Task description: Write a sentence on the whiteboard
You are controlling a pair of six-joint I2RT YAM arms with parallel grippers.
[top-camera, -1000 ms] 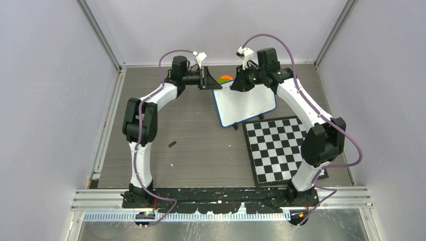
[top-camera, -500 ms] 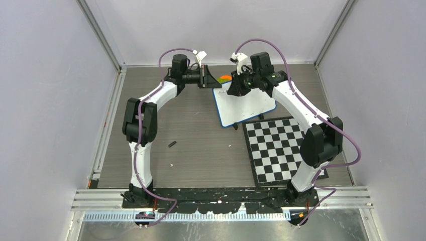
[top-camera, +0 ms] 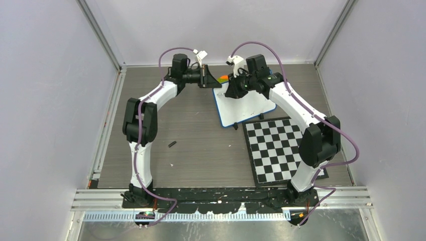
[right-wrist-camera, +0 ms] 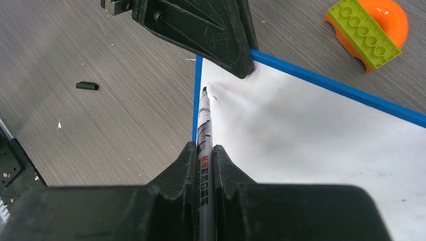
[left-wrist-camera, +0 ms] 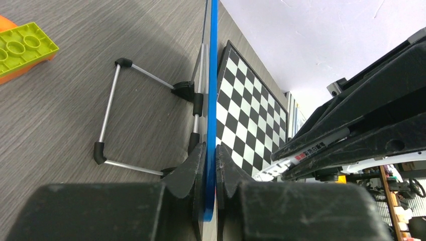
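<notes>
The whiteboard [top-camera: 248,108] stands tilted on its wire stand [left-wrist-camera: 113,95] at the back of the table. My left gripper [left-wrist-camera: 211,150] is shut on the board's blue rim [left-wrist-camera: 213,75] at its top left corner [right-wrist-camera: 197,63]. My right gripper [right-wrist-camera: 205,148] is shut on a grey whiteboard marker [right-wrist-camera: 205,118]. The marker's black tip hovers at the board's upper left area, just inside the rim. The white face [right-wrist-camera: 311,130] shows grey smudges and one tiny black mark; no sentence shows on it.
A black-and-white checkered board [top-camera: 279,148] lies in front of the whiteboard on the right. A green brick on an orange dome [right-wrist-camera: 369,32] sits behind the whiteboard. A small black marker cap [top-camera: 172,144] lies on the wood-grain table to the left.
My right arm has moved slightly left with the marker, near the board's upper left corner beside the left gripper. The left arm and the board have stayed put.
</notes>
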